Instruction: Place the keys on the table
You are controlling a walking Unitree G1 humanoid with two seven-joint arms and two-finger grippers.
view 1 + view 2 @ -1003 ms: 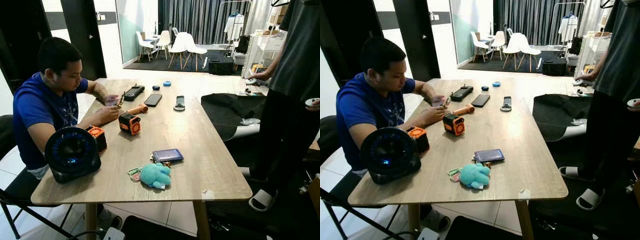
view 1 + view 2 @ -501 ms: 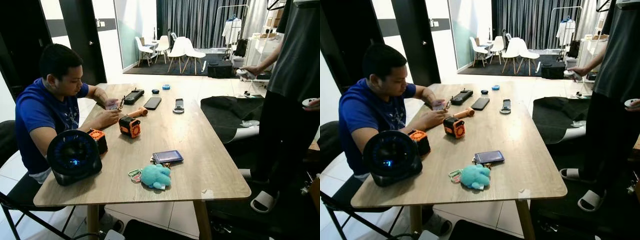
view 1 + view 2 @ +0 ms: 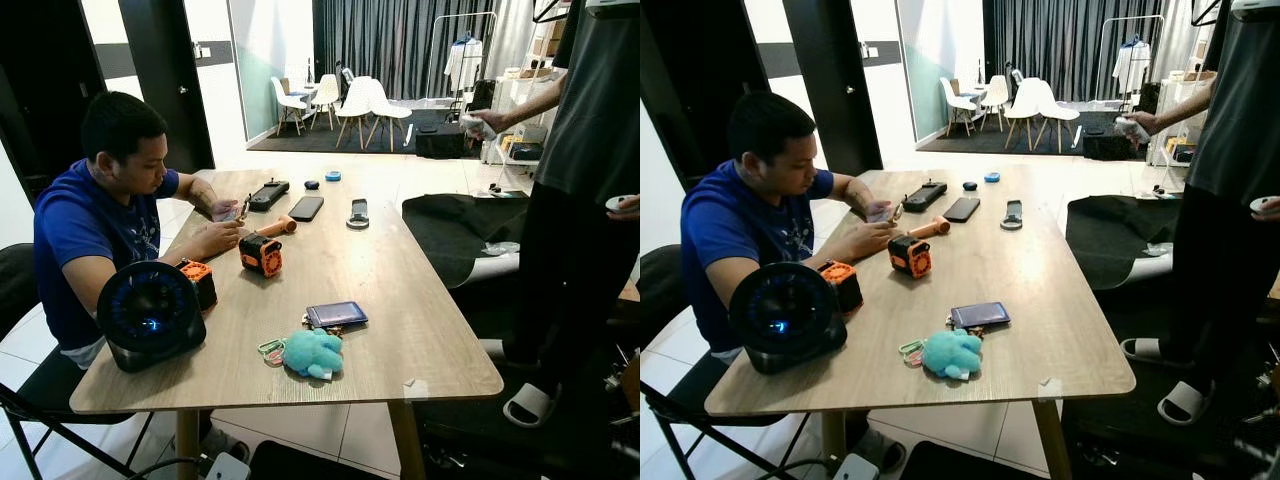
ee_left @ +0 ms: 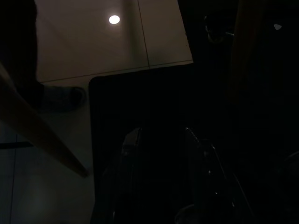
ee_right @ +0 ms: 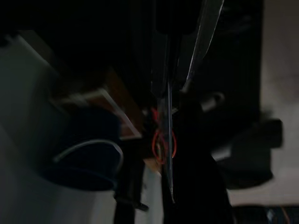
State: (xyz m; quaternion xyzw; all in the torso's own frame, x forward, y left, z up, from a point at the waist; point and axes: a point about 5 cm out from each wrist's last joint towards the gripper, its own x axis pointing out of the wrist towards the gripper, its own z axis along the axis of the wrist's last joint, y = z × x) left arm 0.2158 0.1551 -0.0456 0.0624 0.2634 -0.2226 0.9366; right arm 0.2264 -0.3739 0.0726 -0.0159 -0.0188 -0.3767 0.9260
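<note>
Counter (image 3: 380, 270) is long and cluttered: fan (image 3: 150, 313) at the near left corner, orange gadgets (image 3: 260, 254) mid-left, phones (image 3: 306, 207) further back. One person sits at its left side, another stands off its right.

Keys (image 3: 325, 324) already lie on the counter near the front edge, tucked under a dark wallet (image 3: 337, 313), just beside a teal plush (image 3: 312, 352). By my read the placing is yet to start; what's left is to bring up the key and set it down, with no sweep across the front edge that could drag the plush or keys off.

Both arms hang low by the floor. Left hand (image 4: 161, 140): fingers spread, nothing between them, over a dark mat. Right hand (image 5: 175, 112): fingers look pressed together, with something thin pinched between them, too dark to tell what it is.
</note>
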